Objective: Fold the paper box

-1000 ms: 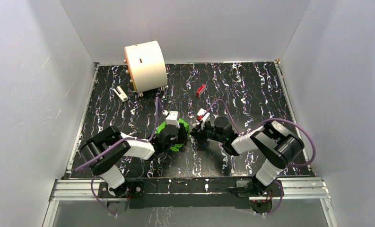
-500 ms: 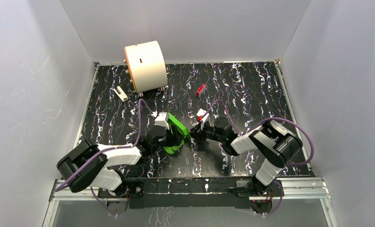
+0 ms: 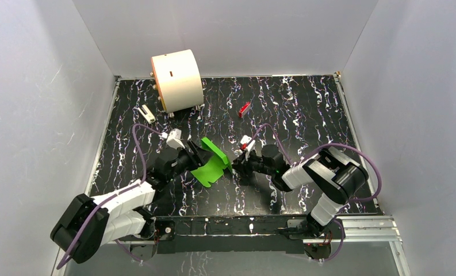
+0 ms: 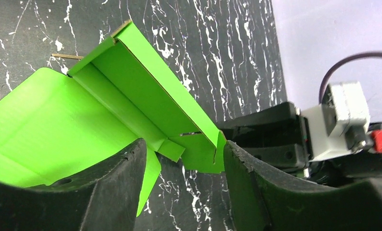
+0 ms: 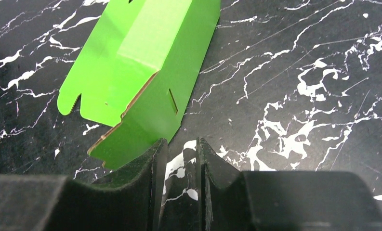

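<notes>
The paper box [image 3: 210,168] lies a little toward 6 o'clock from the middle of the black marbled table [image 3: 306,115], between the two grippers. It is only partly folded. One wide flap lies flat toward 7 o'clock, and a long panel stands up tilted along the side at 1 o'clock.

The left gripper [image 3: 201,154] is at 10 o'clock of the box. In the left wrist view its fingers [image 4: 111,187] are well apart, and the box [image 4: 131,96] shows in the gap and past it. The left finger covers the edge of the flat flap, but I cannot tell if it touches.

The right gripper [image 3: 237,167] is at 3 o'clock of the box. In the right wrist view its fingers [image 5: 145,178] are almost together, with a narrow slit and nothing in it. A corner of the box [image 5: 140,62] is just beside the left fingertip.

A cream cylinder [image 3: 176,80] stands far off at 11 o'clock, and a small red block [image 3: 244,109] lies at 1 o'clock.
</notes>
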Available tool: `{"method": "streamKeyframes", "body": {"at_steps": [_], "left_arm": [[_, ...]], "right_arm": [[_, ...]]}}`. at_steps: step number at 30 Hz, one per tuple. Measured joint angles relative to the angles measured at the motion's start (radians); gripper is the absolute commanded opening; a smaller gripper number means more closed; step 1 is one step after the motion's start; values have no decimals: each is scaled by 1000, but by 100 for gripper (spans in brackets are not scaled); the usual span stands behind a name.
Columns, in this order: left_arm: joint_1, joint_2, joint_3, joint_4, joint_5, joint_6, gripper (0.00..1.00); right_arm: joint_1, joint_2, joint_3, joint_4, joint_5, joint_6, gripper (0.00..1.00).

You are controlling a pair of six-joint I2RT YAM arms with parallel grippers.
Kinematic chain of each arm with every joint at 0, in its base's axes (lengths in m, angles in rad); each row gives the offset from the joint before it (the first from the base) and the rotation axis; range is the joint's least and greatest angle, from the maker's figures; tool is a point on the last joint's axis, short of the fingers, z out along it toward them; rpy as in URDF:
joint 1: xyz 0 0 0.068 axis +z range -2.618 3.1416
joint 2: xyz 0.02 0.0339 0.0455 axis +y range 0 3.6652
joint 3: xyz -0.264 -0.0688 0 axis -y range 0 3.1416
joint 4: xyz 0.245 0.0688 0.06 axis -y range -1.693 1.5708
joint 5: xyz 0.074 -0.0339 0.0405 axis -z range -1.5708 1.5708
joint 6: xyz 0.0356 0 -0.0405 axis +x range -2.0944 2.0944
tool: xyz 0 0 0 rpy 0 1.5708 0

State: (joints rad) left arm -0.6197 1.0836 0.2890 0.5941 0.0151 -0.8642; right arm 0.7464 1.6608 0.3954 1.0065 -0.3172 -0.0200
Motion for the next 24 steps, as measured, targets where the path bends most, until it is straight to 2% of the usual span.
{"method": "streamKeyframes", "body": {"at_steps": [9,18,24], "left_arm": [[129,134,10,80,123,-179,44],[146,242,29,195,162,-341,37],[147,279,53,235,160,-398,29]], "right_arm": [[0,-21,-22,0,-19,10,39],[0,-23,-22,11,-38,13,40],[0,-23,-23,26,-50,14,43]]}}
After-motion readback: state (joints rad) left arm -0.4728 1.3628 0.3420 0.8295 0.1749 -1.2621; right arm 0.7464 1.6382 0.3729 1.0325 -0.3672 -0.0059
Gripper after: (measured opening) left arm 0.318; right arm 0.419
